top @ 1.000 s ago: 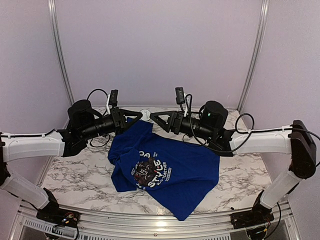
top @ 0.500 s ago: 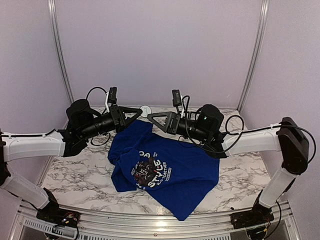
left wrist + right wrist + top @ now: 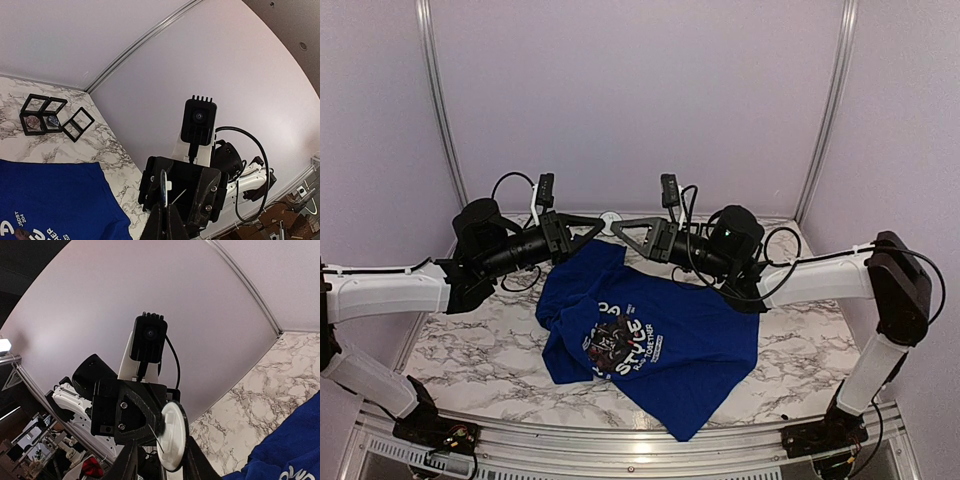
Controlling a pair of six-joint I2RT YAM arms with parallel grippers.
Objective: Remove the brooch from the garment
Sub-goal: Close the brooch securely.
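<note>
You are looking down on a marble table (image 3: 470,350) with the royal-blue T-shirt (image 3: 690,350) lying rumpled across its middle, its panda print (image 3: 610,343) facing up. Both arms are reaching in above the T-shirt's far edge, and their tips are almost meeting there. Your left gripper (image 3: 161,220) is pressing its fingers together on the lower rim of the brooch and holding it in the air, clear of the T-shirt. Your right gripper (image 3: 161,450) is standing with its jaws partly spread on either side of that disc. One finger is sitting right at the rim and the other is standing apart from it. A few black open cube frames (image 3: 44,115) are sitting on the marble beyond the T-shirt, near the back wall. The brooch (image 3: 173,432), a white round disc with a thin pin, is hanging between the two grippers, off the T-shirt.
</note>
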